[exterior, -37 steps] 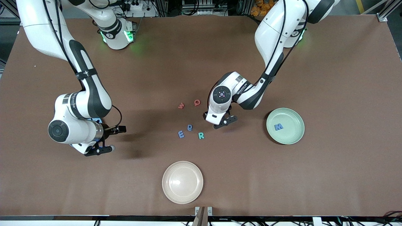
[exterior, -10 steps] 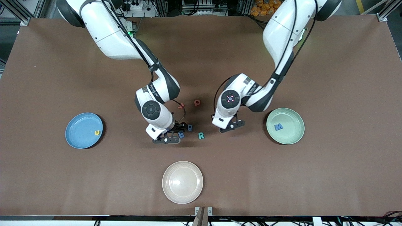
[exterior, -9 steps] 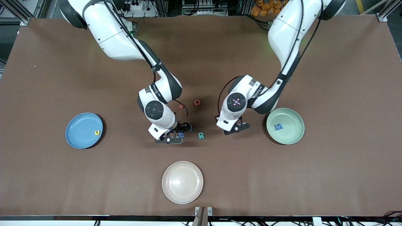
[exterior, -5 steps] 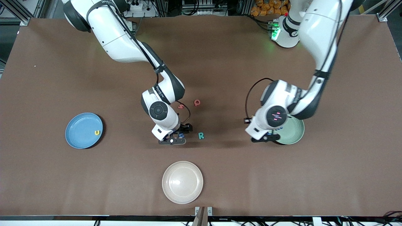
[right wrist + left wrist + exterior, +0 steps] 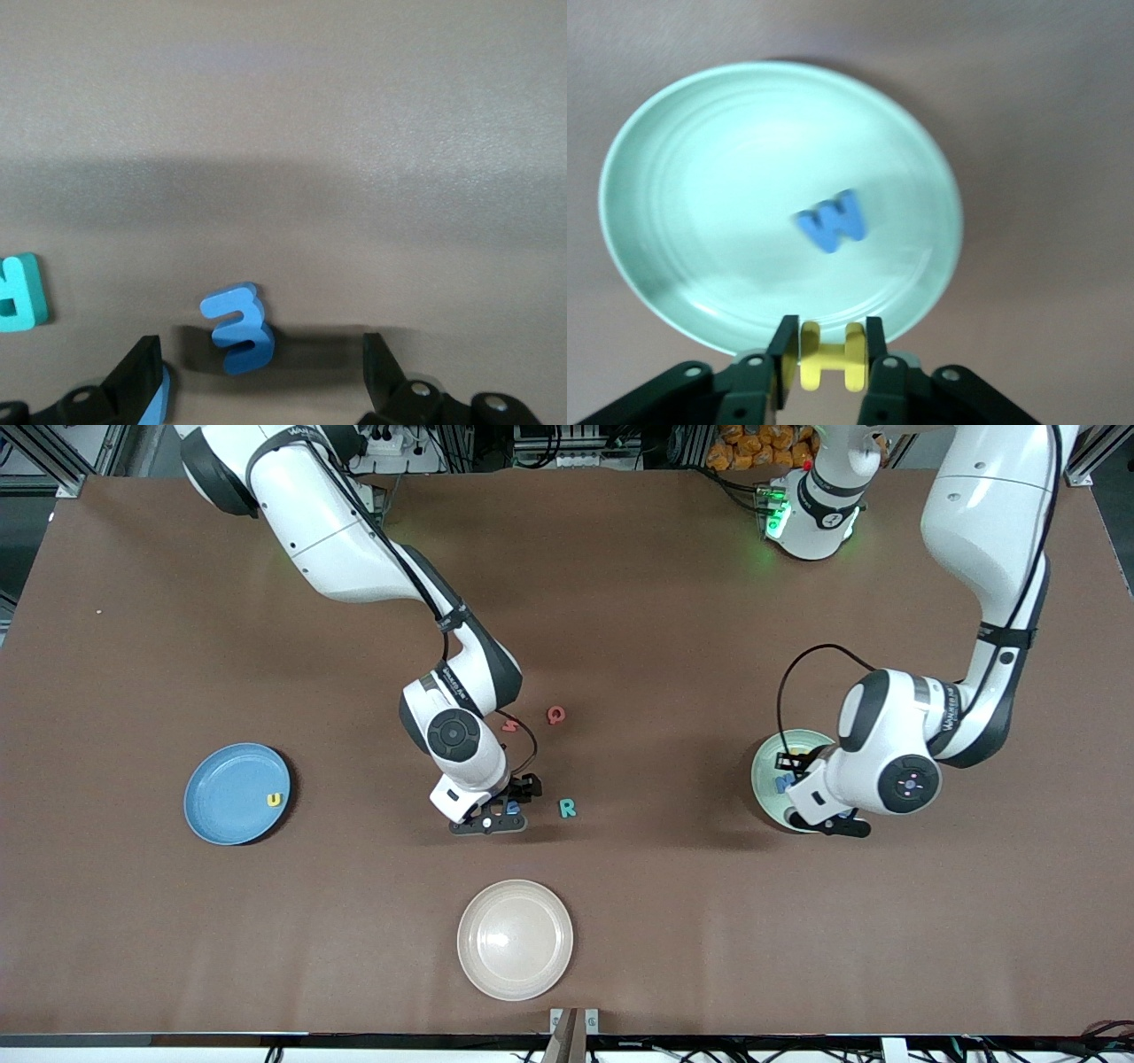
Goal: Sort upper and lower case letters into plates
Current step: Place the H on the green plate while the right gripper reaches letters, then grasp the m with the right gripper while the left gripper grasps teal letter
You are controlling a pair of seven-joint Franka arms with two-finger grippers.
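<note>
Left hand (image 5: 825, 354) pinching yellow letter (image 5: 830, 357) over half-hidden mint plate (image 5: 664, 133), right hand (image 5: 257, 372) spread around blue letter (image 5: 237, 328).

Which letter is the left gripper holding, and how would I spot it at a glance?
Find the pale mint green plate toward the left arm's end of the table. The left gripper hangs over its rim, shut on a yellow letter shaped like an H. It is the only yellow piece there; the blue letter lies flat in the plate.

A brown table (image 5: 620, 576) is seen lit evenly from above, bordered by metal framing (image 5: 1085, 465), with cables and orange items (image 5: 740, 447) stored along its upper edge.
</note>
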